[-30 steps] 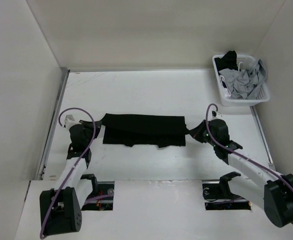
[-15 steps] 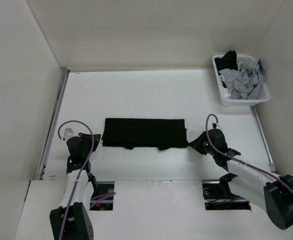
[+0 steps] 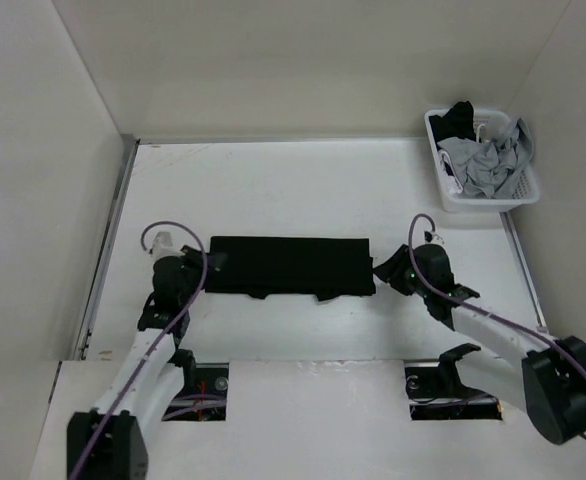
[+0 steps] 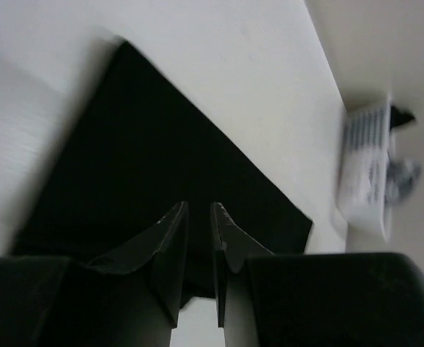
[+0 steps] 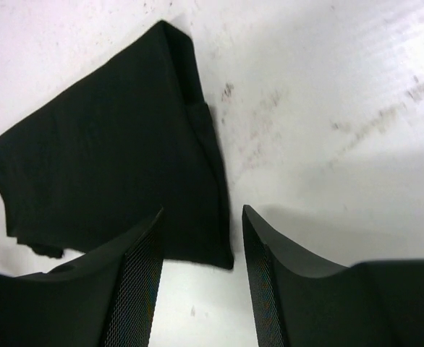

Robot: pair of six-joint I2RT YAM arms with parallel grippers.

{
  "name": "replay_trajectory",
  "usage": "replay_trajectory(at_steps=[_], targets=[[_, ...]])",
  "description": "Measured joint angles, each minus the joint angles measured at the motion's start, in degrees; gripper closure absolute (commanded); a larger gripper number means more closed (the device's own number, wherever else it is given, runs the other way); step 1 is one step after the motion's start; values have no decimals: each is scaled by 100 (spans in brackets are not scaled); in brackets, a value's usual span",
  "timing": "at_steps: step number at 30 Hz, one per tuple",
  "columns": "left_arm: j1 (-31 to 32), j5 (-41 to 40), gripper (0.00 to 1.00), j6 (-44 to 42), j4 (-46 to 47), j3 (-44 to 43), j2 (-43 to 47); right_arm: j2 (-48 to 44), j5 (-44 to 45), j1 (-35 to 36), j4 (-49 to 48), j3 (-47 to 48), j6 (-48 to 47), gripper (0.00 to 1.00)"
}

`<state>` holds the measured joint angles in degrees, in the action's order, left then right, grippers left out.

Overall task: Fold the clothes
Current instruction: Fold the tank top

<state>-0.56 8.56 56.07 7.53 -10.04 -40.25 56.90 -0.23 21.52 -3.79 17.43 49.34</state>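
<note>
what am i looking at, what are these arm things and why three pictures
Two robot arms, a left arm and a right arm, are bolted at the near edge of a white table. The wide picture comes from a fixed camera above and behind them; the other two come from a camera on each wrist, looking past that arm's two-finger tool. A black T-shirt, folded into a long strip, lies on the table. The left tool is at its left end, fingers slightly apart; the right tool stands about half open at its right end. Neither seems to grip it. A white basket of garments stands at the far right.
</note>
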Motion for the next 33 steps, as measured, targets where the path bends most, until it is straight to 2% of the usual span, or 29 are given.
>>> replay_trajectory(at_steps=[6, 10, 13, 15, 18, 21, 25, 28, 33], targets=[[3171, -1207, 83, 46, 717, -990, -1429, 1300, -280, -44, -570, 293, -76, 51], [4441, -1757, 85, 197, 1464, -1296, -2881, 1803, -487, -44, -1113, 356, 144, 57], [4721, -1939, 86, 393, 1814, -1294, -3790, 2120, -608, -44, -1561, 358, 350, 65], [4752, -2033, 86, 518, 2011, -1237, -4168, 2356, -678, -46, -1882, 345, 498, 76], [4787, -2131, 87, 651, 2227, -1113, -4391, 2601, -772, -87, -2251, 280, 713, 88], [4892, -2166, 87, 778, 2452, -949, -4409, 2581, -774, -177, -2371, 177, 835, 94], [5047, -2190, 87, 911, 2649, -780, -4371, 2391, -758, -354, -2328, 131, 855, 100], [5191, -2192, 87, 975, 2649, -763, -4312, 2076, -748, -518, -2321, 83, 837, 100], [5628, -2214, 86, 988, 2409, -807, -3891, 979, -649, -778, -1751, -55, 673, 100]])
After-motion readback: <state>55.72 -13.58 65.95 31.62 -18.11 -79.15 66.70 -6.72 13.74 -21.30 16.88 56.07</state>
